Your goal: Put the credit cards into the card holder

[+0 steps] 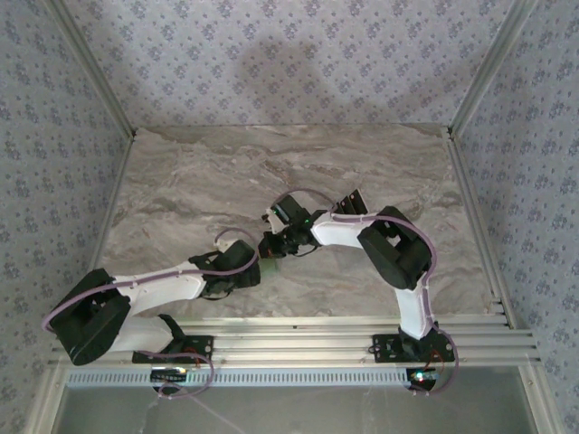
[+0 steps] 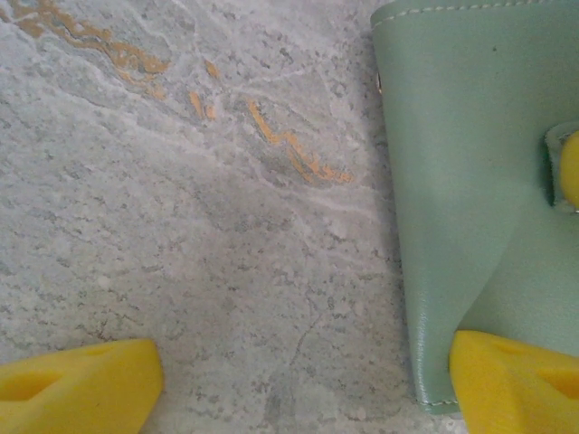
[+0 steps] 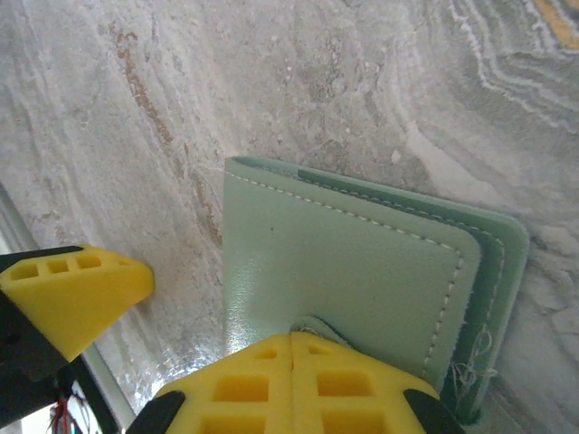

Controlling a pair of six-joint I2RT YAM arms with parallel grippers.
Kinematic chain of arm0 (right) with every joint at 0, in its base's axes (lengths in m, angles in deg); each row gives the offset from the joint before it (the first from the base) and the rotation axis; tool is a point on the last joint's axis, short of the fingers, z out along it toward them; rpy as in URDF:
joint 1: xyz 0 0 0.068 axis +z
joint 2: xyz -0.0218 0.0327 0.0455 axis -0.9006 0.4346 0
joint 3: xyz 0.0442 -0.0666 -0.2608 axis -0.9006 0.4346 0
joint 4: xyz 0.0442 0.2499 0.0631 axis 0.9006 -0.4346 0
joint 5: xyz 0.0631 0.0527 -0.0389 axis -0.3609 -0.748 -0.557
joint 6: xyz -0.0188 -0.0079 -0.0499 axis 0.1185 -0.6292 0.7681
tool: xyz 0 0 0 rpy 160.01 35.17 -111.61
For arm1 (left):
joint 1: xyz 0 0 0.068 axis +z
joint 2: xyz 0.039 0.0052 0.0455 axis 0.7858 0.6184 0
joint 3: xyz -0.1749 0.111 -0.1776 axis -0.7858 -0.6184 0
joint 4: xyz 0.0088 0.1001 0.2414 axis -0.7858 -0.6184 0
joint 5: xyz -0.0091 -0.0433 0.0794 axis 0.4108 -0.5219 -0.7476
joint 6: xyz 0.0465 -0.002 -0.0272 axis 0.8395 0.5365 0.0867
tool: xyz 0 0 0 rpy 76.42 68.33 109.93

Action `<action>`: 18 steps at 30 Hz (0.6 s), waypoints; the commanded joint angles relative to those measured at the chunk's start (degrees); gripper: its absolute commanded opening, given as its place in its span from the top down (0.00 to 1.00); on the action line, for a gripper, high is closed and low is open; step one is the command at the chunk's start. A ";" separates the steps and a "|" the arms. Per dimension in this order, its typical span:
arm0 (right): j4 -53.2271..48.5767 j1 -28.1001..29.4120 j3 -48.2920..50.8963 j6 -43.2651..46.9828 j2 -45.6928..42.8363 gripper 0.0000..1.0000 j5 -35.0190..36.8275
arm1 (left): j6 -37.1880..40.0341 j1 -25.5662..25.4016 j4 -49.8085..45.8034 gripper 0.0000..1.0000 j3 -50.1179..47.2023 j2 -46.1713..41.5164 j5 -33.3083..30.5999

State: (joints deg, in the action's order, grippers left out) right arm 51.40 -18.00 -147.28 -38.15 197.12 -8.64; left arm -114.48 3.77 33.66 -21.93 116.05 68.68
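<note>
Card holder [image 3: 344,262], one, sage-green, on marble table [image 3: 271,81]. Two grippers: right gripper [image 3: 291,384] pinched closed on card holder's tab at 6 o'clock; left gripper [image 2: 303,371] open, one finger [image 2: 507,384] over its 7 o'clock corner.

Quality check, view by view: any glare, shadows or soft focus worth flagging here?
Top external: even light, soft shadows on the back wall. Left wrist: marble table sharp, nearby yellow fingertips slightly soft. Right wrist: card holder stitching crisp, pale glare on the table at lower left.
</note>
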 commanded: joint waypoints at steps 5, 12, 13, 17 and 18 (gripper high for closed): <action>-20.27 0.90 8.46 -0.69 11.13 1.00 5.95 | -0.49 5.47 2.66 0.14 -0.25 -5.35 2.90; -21.27 0.37 7.66 -1.12 10.07 1.00 4.84 | 2.85 15.50 3.30 0.12 3.02 -4.28 6.03; -21.29 0.31 7.54 -1.13 9.81 1.00 4.68 | 3.54 16.83 4.27 0.12 3.46 -2.94 7.05; -21.95 0.33 7.22 -2.71 9.21 1.00 4.22 | 5.52 19.48 10.13 0.12 5.37 3.17 11.84; -22.19 0.31 7.28 -2.73 9.00 1.00 4.11 | 5.81 19.48 10.93 0.12 5.73 4.18 12.37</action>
State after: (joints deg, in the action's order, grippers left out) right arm 52.21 -19.01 -147.02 -39.94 197.43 -11.61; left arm -111.31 22.78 39.89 -18.28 117.97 76.81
